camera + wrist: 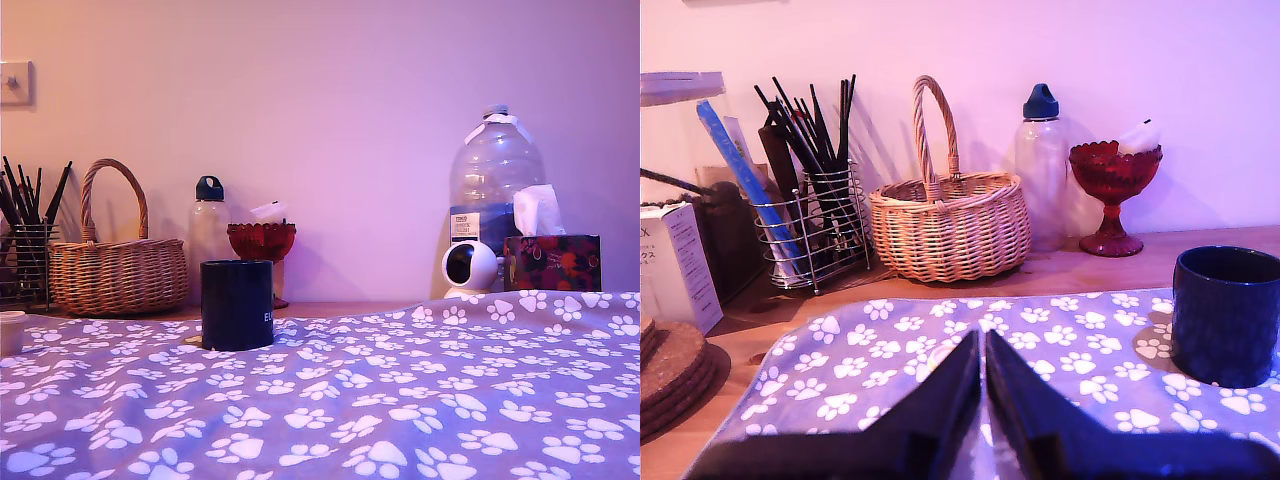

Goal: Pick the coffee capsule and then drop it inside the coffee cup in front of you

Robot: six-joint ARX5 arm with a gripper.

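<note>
Hand point(983, 345) closed, empty, wrist view only; capsule point(11, 331) both views.

hand point(983, 400): two black fingers | flat, wedge-shaped | tapering to tips

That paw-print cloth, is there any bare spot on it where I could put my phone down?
Plenty. The paw-print cloth lies bare from the dark mug across to the exterior view's right, below the tissue box and small round camera. The back is crowded: wicker basket, utensil rack, bottle, red glass bowl.
</note>
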